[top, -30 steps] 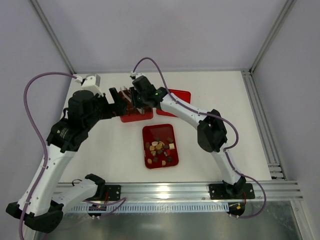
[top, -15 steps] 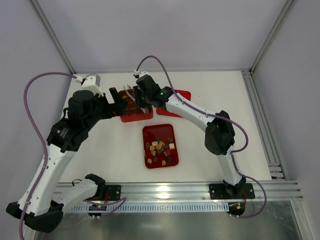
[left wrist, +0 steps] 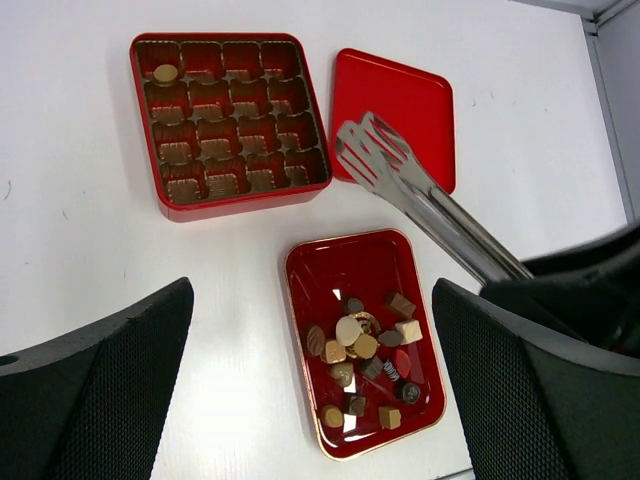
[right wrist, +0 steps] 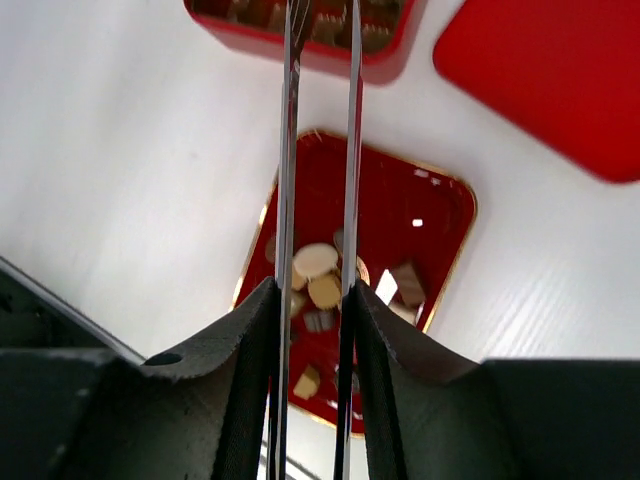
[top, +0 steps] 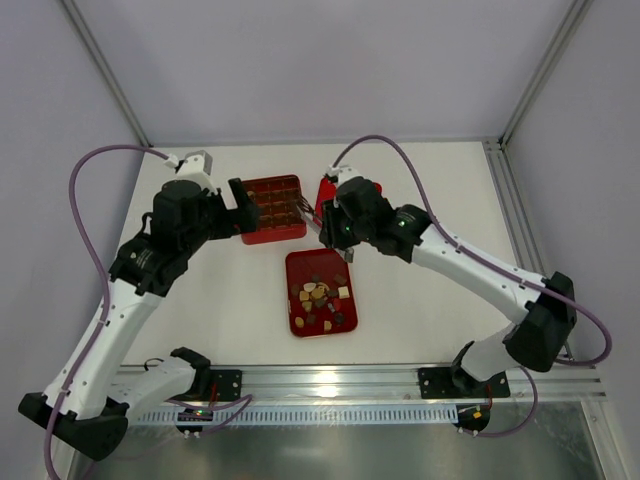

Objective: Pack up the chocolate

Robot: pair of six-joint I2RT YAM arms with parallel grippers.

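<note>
Packing barely started, going by the layout. One round cream chocolate (left wrist: 166, 73) sits in a corner cell of the square red compartmented box (left wrist: 235, 198). Every other cell I can see shows only its brown liner.

The rest, a heap of small dark, light-brown and cream chocolate pieces (left wrist: 362, 350), lies in the shallow red rectangular tray (left wrist: 350, 265) directly beneath the right pincer (right wrist: 315, 320). That pincer is clamped on the handles of long metal tongs (left wrist: 420, 195). Blades part-squeezed, nothing visible between them, tips out ahead toward the box.

Flat red lid (left wrist: 395, 100) rests on the white counter (left wrist: 80, 240) beyond the tongs, off the box. Left pincer (top: 238, 208) is spread wide and empty, hovering with the box ahead of it.

Left to do, by my reckoning: nearly all the pieces, then the lid.
</note>
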